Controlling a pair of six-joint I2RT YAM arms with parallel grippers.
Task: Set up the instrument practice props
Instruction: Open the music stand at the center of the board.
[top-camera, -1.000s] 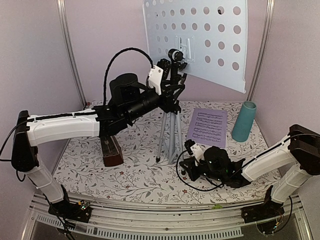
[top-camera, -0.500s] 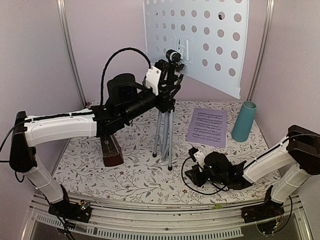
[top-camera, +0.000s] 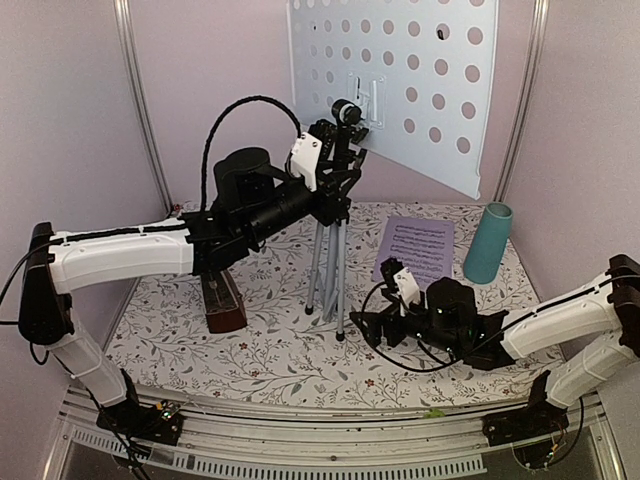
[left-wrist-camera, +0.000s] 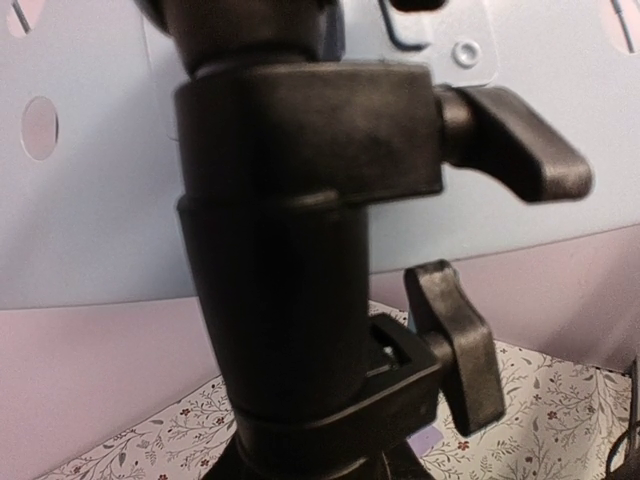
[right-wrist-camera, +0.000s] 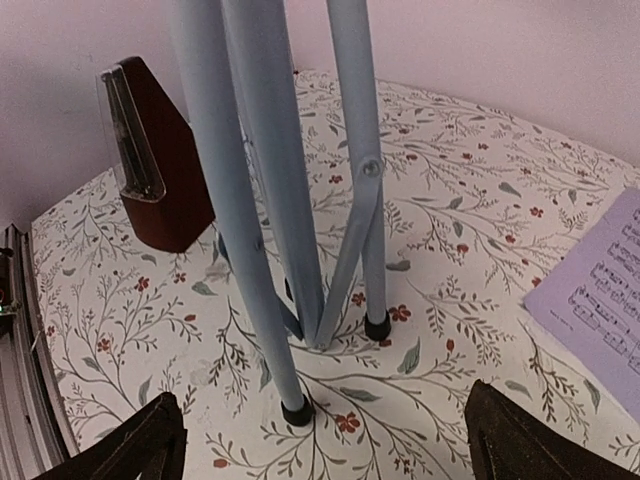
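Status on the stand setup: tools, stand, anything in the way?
Left tool shut on music stand at its collar, stand upright. Right tool open, empty, low by tripod legs, fully spread. Metronome close beside legs, not touching.

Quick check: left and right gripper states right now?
Left gripper: closed on the music stand, at its black post.
Right gripper: open, holding nothing.

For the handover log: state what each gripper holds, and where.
The left gripper holds the music stand by its black collar below the desk. The right gripper is open, holding nothing.
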